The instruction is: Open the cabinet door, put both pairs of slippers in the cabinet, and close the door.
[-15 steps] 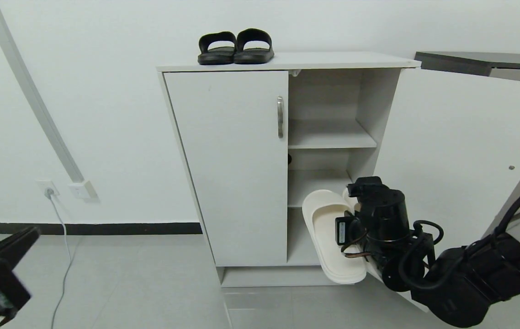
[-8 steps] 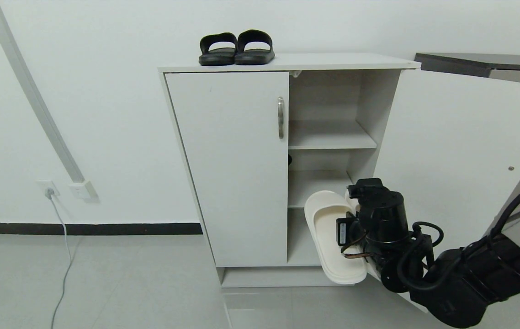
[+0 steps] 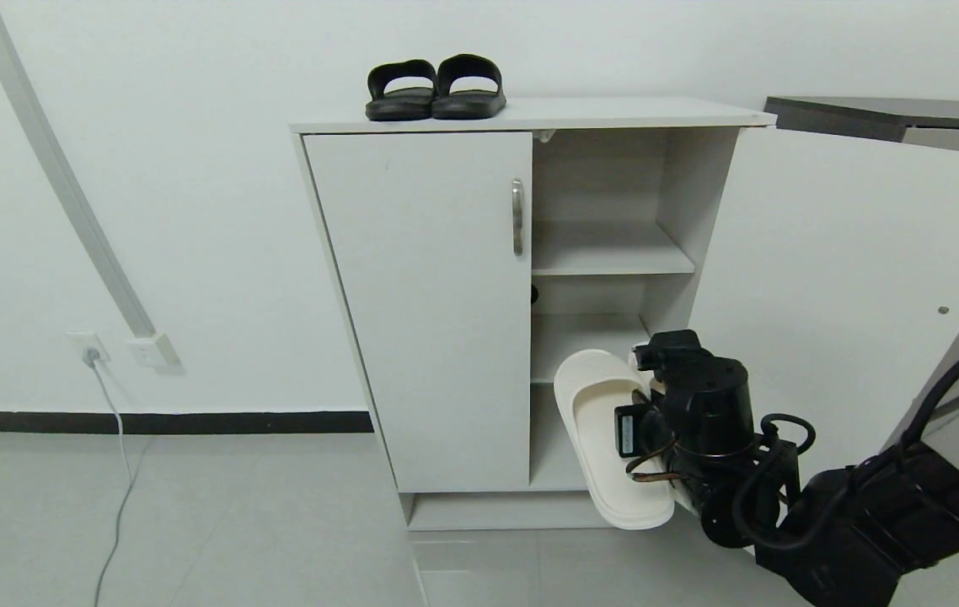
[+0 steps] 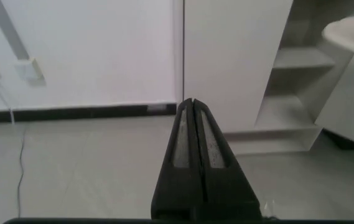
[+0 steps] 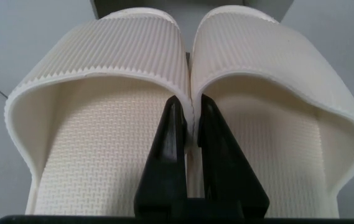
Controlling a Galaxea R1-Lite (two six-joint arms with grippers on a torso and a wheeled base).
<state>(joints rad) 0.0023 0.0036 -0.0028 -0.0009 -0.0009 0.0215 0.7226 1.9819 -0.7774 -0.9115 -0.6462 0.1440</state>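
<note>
Lately edged the right hand (image 5: 190, 104), clamped on the touching inner edges of the cream slippers (image 3: 606, 438), slightly toward the cabinet (image 3: 429, 312) opening, likely bound for the lower shelf (image 3: 585, 337). Held the pair off the floor beside the open door (image 3: 833, 278). Withdrew the left hand (image 4: 193, 112), fingers together and empty, from the head view. Left the black slippers (image 3: 435, 87) atop the cabinet.

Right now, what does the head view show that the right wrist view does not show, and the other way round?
The head view adds the cabinet with its right door open, shelves inside, and black slippers on its top. The right wrist view adds the grip itself: the right gripper pinches the adjoining inner sides of the white slippers together, one finger under each strap. Both share the white slippers, held by that gripper.
</note>
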